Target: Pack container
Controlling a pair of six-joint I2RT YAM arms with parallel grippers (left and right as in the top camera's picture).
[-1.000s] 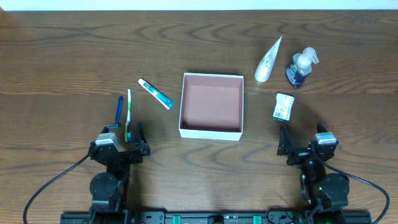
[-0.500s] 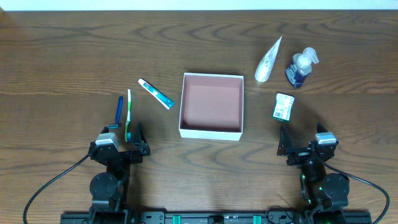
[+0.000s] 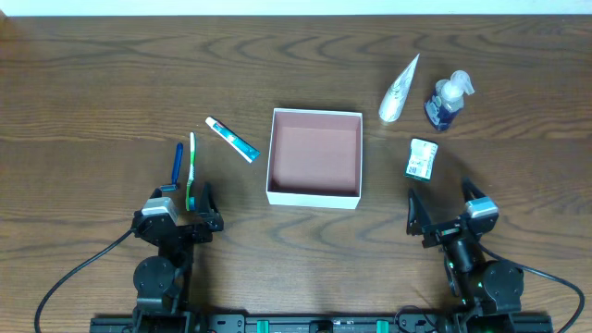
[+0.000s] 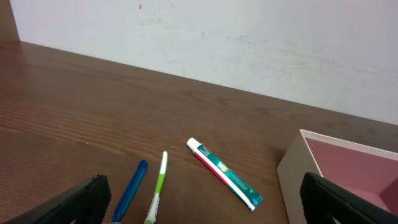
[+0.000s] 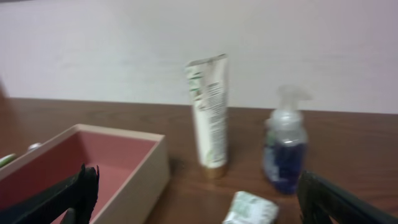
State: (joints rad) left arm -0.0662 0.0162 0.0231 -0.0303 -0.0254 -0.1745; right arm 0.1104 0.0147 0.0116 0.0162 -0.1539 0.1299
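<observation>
As seen from overhead, got the left gripper [image 3: 180, 198] parked at the near-left edge of the table [image 3: 83, 83] with jaws spread wide apart, clamped on nothing. Same deal with the right gripper [image 3: 441, 192] over at the near-right edge: wide apart, gripping nothing, with both black fingers [image 5: 74, 193] poking into the bottom corners of its wrist view. Just beyond the left one, can spot a green-and-white toothbrush [image 3: 191, 166] lying lengthwise and pointing away, with its near end reaching in between the fingers, though can't tell about actual contact. Right beside that on the left, roughly parallel, got a blue-handled thing [image 3: 178, 163], probably a razor, but too small to call. A bit farther out and to the right, lying diagonally, found a small white toothpaste tube [image 3: 231, 139] with teal print, cap end pointing away from the container [image 3: 313, 197]. Smack in the middle of the table, between the two arms and a little farther back, got that container itself: square, shallow, thin white walls, open on top, with bare reddish-brown floor showing all across. Ahead of the right gripper, near but apart, can see a small white packet [image 3: 422, 159] with dark print lying flat. Beyond that, well back, spotted a white squeeze tube [image 3: 399, 90] standing on its cap, and just beside it on the right a blue pump bottle [image 3: 447, 100] standing upright with a clear pump top.
</observation>
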